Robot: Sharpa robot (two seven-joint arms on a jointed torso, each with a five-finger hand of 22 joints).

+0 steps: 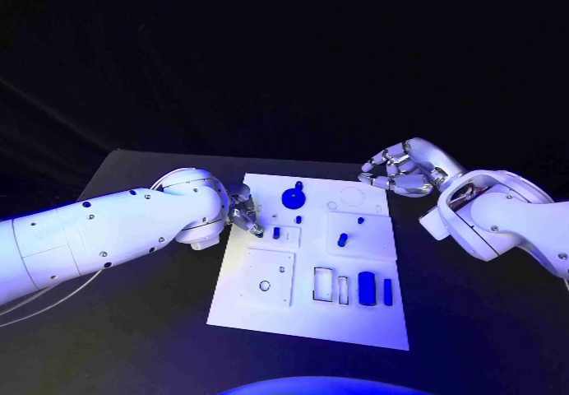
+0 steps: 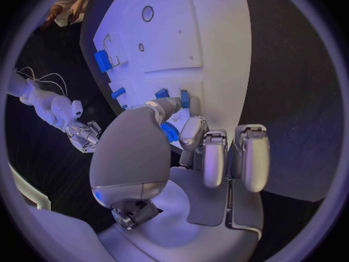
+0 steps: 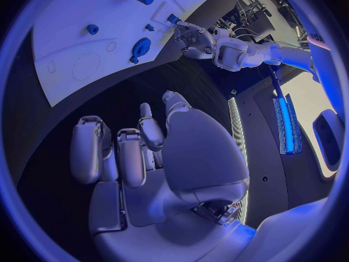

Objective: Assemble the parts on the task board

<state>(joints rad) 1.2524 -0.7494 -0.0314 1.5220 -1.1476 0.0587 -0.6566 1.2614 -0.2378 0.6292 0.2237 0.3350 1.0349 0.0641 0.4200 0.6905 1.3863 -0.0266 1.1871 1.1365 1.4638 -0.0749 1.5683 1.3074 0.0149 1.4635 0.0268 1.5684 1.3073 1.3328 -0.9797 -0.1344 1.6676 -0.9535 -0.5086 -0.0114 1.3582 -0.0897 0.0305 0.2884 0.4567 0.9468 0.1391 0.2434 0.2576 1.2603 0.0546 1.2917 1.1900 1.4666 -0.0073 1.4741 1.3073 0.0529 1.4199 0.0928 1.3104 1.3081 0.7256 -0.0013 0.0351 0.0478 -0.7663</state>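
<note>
The white task board lies mid-table. On it are a round blue part with a tab, small blue parts, and two blue blocks near its right edge. My left hand hangs over the board's left edge. Its thumb and fingers are shut on a small blue part. My right hand hovers off the board's far right corner with its fingers curled in on nothing. The right wrist view shows the board and the round part.
The black table surrounds the board, with bare room at the front, left and right. Empty outlined recesses and a raised white plate take up the board's near half. My left forearm crosses the table's left side.
</note>
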